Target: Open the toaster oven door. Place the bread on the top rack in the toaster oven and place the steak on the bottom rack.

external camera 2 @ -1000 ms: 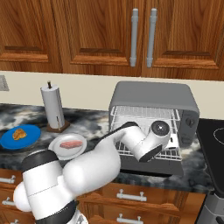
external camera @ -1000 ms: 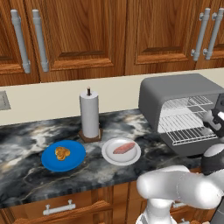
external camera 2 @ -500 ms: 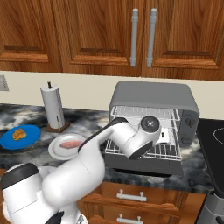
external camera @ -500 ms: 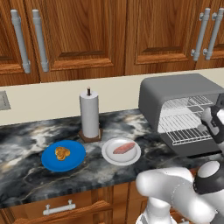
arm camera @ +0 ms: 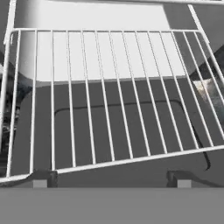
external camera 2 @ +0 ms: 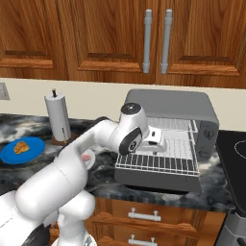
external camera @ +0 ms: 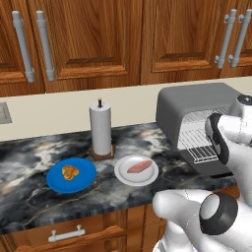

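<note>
the large gray boxy toaster oven (external camera 2: 168, 103) stands at the right of the dark marbled stone desk (external camera: 29, 162), its dark gray flat door (external camera 2: 158, 180) folded down flat in front. the lower silver wire-grid rack (external camera 2: 158, 162) is pulled out over the door; the upper silver wire rack (external camera 2: 175, 126) sits above it inside. the pincer (arm camera: 111, 178) hangs over the pulled-out rack, jaws spread wide, holding nothing. the flat pink-red steak (external camera: 140, 166) lies on a white round plate (external camera: 123, 174), at 9 o'clock of the oven. the lumpy golden-brown bread (external camera: 70, 172) rests on a blue round plate (external camera: 56, 181), further toward 9 o'clock. a white paper-towel roll (external camera: 100, 129) stands upright behind the plates.
</note>
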{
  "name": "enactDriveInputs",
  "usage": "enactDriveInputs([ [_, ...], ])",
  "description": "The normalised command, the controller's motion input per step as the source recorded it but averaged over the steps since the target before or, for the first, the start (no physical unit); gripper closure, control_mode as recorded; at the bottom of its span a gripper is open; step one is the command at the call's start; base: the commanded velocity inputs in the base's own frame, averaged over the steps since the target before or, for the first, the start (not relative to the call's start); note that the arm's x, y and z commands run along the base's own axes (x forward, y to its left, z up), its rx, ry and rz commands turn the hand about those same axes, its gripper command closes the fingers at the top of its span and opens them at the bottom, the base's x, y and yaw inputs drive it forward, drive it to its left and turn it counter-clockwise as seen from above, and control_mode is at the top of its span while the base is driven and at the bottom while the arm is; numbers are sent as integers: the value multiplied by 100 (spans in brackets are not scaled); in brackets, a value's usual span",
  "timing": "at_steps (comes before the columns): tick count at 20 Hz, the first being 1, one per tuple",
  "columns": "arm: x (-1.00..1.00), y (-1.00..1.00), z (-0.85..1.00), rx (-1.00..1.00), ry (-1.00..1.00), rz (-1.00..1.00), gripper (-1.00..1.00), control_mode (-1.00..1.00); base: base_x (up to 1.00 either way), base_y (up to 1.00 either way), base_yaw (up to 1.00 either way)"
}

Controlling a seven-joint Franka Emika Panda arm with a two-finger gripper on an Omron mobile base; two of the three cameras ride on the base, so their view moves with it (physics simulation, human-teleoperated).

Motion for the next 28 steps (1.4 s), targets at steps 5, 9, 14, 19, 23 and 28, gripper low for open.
enactDriveInputs([
  [5, -21, 63, 10, 0, 22, -22, -100, -100, 0, 0, 0],
  [9, -28, 61, 2, 0, 22, -20, -100, -100, 0, 0, 0],
  [14, -27, 64, 0, 5, 11, -9, -100, -100, 0, 0, 0],
  [19, -20, 72, -7, 4, -7, -7, -100, -100, 0, 0, 0],
  [23, -10, 72, -15, 5, -20, -10, -100, -100, 0, 0, 0],
  [28, -3, 71, -15, 8, -18, -12, -100, -100, 0, 0, 0],
])
